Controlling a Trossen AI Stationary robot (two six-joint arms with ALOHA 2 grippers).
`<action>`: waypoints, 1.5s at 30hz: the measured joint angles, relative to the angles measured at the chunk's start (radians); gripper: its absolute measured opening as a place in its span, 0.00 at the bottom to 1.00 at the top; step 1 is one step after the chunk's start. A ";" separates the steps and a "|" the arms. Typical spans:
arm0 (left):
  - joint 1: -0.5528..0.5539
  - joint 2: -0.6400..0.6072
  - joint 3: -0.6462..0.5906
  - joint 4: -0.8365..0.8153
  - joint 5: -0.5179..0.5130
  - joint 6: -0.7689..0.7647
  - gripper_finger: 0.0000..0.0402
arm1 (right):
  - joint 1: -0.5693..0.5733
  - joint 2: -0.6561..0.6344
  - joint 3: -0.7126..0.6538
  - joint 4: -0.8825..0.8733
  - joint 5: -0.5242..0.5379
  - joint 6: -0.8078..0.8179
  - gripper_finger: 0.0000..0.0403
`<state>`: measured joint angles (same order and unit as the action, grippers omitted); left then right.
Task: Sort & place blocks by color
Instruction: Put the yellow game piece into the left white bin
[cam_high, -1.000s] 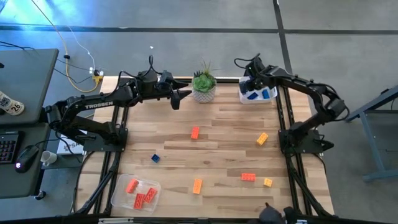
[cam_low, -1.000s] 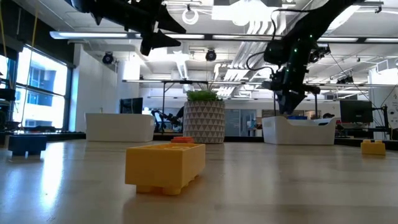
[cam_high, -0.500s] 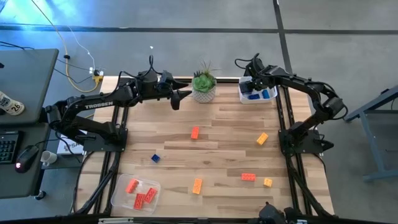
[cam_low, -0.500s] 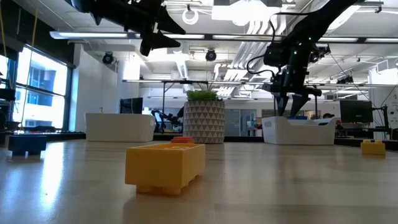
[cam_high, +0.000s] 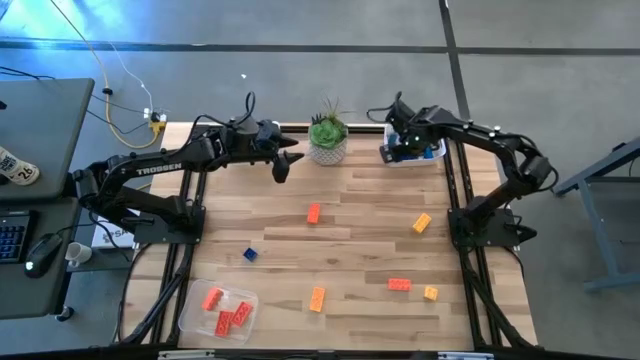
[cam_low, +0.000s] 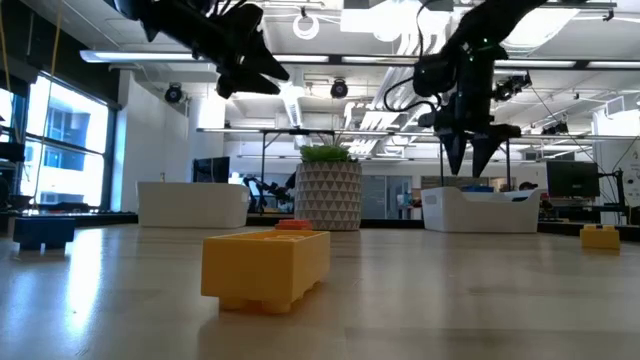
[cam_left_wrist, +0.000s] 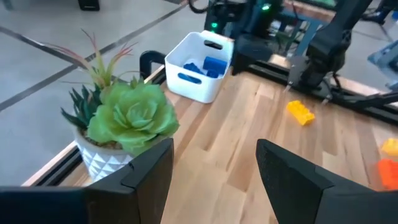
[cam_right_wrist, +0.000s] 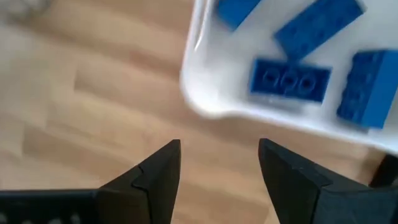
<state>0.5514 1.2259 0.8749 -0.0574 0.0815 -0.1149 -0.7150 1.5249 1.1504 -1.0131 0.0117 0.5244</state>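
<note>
Two arms over the wooden table (cam_high: 350, 220), high view first. Left gripper (cam_high: 283, 165) hangs above the back of the table, just beside the potted plant (cam_high: 327, 138). Right gripper (cam_high: 392, 135) hovers at the near-left edge of the white bin (cam_high: 432, 155) in the back right corner. Loose blocks on the wood: an orange one (cam_high: 314, 213) mid-table, a yellow-orange one (cam_high: 421, 223) to the right, a small blue one (cam_high: 249, 254), another yellow-orange (cam_high: 317, 299), a red-orange one (cam_high: 399, 285), a small yellow one (cam_high: 431, 293). Clear tray (cam_high: 216, 309) at front left holds red-orange bricks (cam_high: 230, 316).

Low view: right gripper's fingers (cam_low: 456, 152) point down above the bin, spread apart, nothing between them. Large yellow brick (cam_low: 266, 267) close to the lens.

Left wrist view: left fingers (cam_left_wrist: 153, 168) stand wide, empty, above bare wood between plant and bin.

Right wrist view: fingers parted and empty, over wood just outside the bin's rim; blue blocks (cam_right_wrist: 290, 81) lie inside the bin.
</note>
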 joint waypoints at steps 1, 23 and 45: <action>0.000 0.000 0.000 -0.003 0.000 0.011 0.54 | 0.024 0.000 0.002 -0.017 0.002 0.001 0.50; 0.000 0.000 0.000 -0.007 0.000 0.048 0.54 | 0.579 -0.001 0.001 -0.327 0.077 0.289 0.50; 0.000 0.000 0.000 -0.006 0.000 0.048 0.54 | 0.918 -0.002 -0.028 -0.563 0.151 0.458 0.50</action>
<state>0.5514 1.2258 0.8749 -0.0634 0.0818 -0.0666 0.2027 1.5226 1.1223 -1.5763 0.1623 0.9820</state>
